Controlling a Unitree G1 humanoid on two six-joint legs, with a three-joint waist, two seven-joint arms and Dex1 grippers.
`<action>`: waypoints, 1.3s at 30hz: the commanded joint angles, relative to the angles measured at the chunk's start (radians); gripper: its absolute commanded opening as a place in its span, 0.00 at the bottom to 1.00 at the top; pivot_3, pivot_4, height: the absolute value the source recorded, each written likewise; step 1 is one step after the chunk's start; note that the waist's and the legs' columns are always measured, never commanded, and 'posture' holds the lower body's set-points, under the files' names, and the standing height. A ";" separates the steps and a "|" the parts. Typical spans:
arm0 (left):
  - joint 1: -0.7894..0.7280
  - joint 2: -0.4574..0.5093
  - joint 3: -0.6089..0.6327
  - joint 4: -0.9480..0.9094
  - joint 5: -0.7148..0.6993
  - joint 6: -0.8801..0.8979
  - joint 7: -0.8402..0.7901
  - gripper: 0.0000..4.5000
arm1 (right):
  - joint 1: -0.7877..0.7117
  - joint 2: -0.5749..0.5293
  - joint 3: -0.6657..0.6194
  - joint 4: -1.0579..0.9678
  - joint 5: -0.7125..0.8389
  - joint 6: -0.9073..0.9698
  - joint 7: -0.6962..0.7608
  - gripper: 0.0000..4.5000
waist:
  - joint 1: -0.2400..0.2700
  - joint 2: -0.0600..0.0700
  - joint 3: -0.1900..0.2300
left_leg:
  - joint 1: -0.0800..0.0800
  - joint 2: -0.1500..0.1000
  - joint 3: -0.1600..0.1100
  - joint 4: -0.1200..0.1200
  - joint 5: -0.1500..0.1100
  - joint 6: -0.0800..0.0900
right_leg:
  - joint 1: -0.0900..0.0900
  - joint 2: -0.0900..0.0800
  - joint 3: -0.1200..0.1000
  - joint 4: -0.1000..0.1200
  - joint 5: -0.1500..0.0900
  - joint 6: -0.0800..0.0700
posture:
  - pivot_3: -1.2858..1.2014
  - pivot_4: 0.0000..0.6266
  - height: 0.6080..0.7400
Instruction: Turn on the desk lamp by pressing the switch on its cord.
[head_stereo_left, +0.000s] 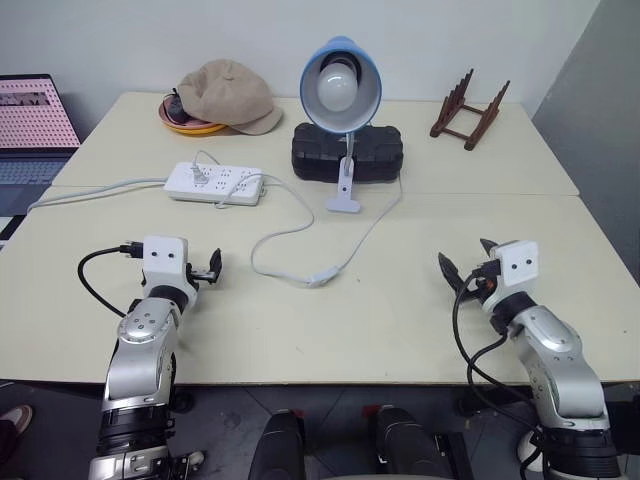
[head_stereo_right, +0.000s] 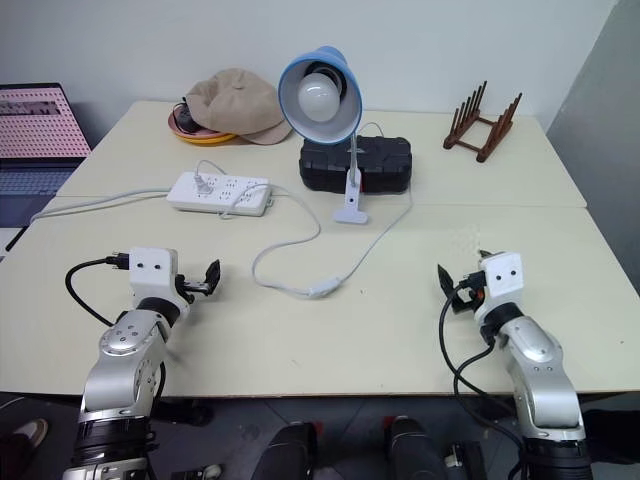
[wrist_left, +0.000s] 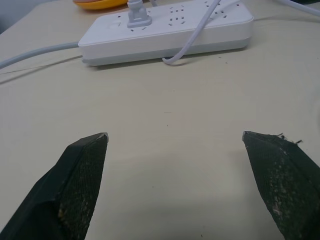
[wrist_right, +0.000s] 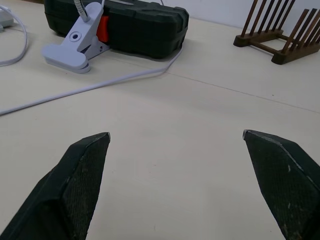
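With the desk lamp (head_stereo_left: 340, 85) unlit, both grippers, left (head_stereo_left: 207, 268) and right (head_stereo_left: 465, 262), hover fingers spread, empty; next, one must reach the switch (head_stereo_left: 321, 277) between them on the bench (head_stereo_left: 400, 320).

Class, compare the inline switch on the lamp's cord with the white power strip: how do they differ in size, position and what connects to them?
The switch is small and oblong, barely thicker than its cord; the power strip is a long, wide block with many sockets. The switch lies toward the near middle of the table; the power strip lies farther back on the left. The switch sits in line with the thin cord; the power strip has a plug in its top. Both are white and lie flat.
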 joint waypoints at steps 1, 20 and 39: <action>0.003 0.006 0.016 -0.038 -0.023 0.003 -0.019 1.00 | -0.036 -0.034 -0.001 -0.019 0.016 -0.004 0.042 0.99 | 0.000 0.000 0.000 | 0.000 0.000 0.000 0.000 0.000 0.000 | 0.000 0.000 0.000 0.000 0.000 0.000 | 0.52 0.24 1.00; -0.001 0.393 -0.065 -0.360 -0.274 0.191 -0.603 1.00 | -0.639 -0.149 0.404 0.567 -0.012 -0.273 0.885 0.99 | -0.029 -0.002 0.004 | -0.001 0.000 0.001 -0.001 0.000 0.000 | -0.002 0.000 0.000 -0.001 0.000 -0.001 | 0.52 0.24 1.00; 0.287 0.434 0.066 -0.595 -0.353 0.245 -0.630 1.00 | -1.032 0.178 0.531 1.401 -0.316 -0.810 0.832 0.99 | -0.027 -0.001 0.005 | 0.002 0.001 -0.001 -0.008 0.000 0.000 | -0.002 0.001 -0.002 0.001 -0.002 -0.003 | 0.52 0.24 1.00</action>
